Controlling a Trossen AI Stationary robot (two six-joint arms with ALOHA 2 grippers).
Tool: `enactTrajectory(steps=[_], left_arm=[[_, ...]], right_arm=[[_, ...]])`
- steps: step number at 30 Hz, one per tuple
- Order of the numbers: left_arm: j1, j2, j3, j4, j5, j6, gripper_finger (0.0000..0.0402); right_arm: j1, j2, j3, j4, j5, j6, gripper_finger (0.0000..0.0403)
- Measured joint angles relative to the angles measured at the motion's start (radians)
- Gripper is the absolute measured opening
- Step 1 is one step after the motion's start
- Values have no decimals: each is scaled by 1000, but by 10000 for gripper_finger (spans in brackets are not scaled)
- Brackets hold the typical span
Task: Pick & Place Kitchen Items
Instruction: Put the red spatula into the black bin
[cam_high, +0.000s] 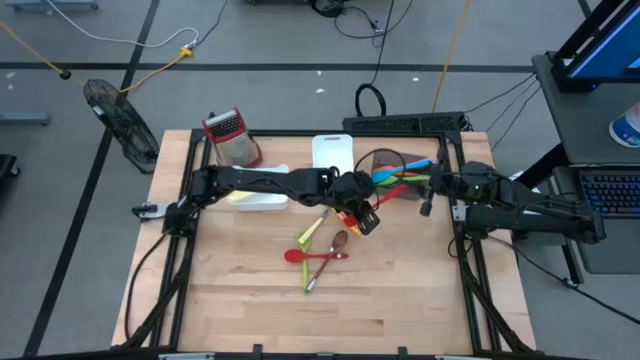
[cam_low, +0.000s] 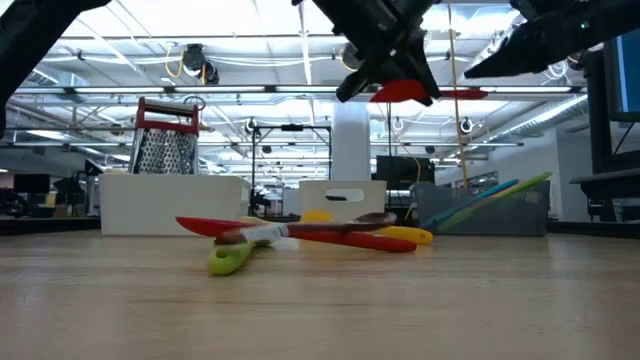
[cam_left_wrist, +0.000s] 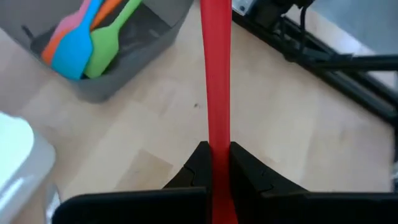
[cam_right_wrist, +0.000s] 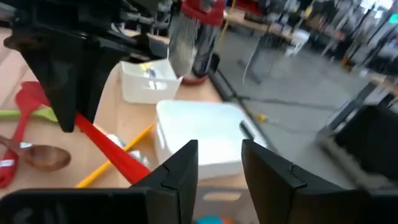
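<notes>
My left gripper (cam_high: 364, 216) is shut on a red utensil (cam_left_wrist: 215, 74), high above the table's middle, just near of the grey bin (cam_high: 392, 168). The bin holds blue, green, orange and pink spatulas (cam_left_wrist: 81, 37). On the table lie a red spatula (cam_high: 298, 255), a wooden spoon (cam_high: 338, 241), a yellow-green utensil (cam_high: 311, 232) and a slim stick (cam_high: 310, 276). They rest flat and partly cross each other. My right gripper (cam_right_wrist: 219, 163) is open and empty; it hovers by the bin's right side (cam_high: 426, 198). My left gripper pinches the red utensil's slim handle (cam_left_wrist: 217, 140) between its two fingers. The handle runs along the fingers and sticks out past their tips toward the bin. The utensil is lifted clear of the table, roughly level (cam_low: 408, 92).
A white tray (cam_high: 332, 152) stands at the far middle. Another white tray (cam_high: 256, 199) stands under my left arm. A red-topped metal grater (cam_high: 230, 136) stands at the far left. Bare wood lies along the near edge (cam_high: 320, 310).
</notes>
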Motion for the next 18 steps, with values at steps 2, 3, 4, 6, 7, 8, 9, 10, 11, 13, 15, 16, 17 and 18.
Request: enactTrajectory(steps=[2,3,4,6,7,8,9,10,11,13,15,16,17,18], left_arm=[[6,-11,0,-2,18,-46,17],[10,-16,0,-7,24,-73,17],[14,-18,0,-10,33,-100,17],[23,-19,0,-20,45,-151,17],[28,-18,0,-34,47,-181,17],[33,-17,0,-45,48,-207,17],[39,-16,0,-49,52,-227,17],[46,-16,0,-48,63,-243,17],[53,-16,0,-45,79,-255,17],[66,-17,0,-29,121,-284,17],[80,-17,0,-21,160,-317,17],[87,-17,0,-20,181,-335,17],[94,-17,0,-17,200,-352,17],[100,-17,0,-16,216,-368,17]], right_arm=[[0,0,0,27,1,-45,116],[0,0,0,41,0,-64,116],[0,0,0,57,-3,-79,116],[0,1,0,76,-5,-99,116],[0,1,0,79,-5,-108,116],[0,1,0,81,-5,-114,116],[0,1,0,83,-5,-116,116],[0,1,0,83,-6,-116,116],[0,1,0,82,-6,-117,116],[0,1,0,82,-6,-132,116],[0,1,0,83,-6,-158,117],[0,3,0,83,-6,-171,117],[0,4,0,84,-5,-184,117],[0,8,0,84,-5,-196,117]])
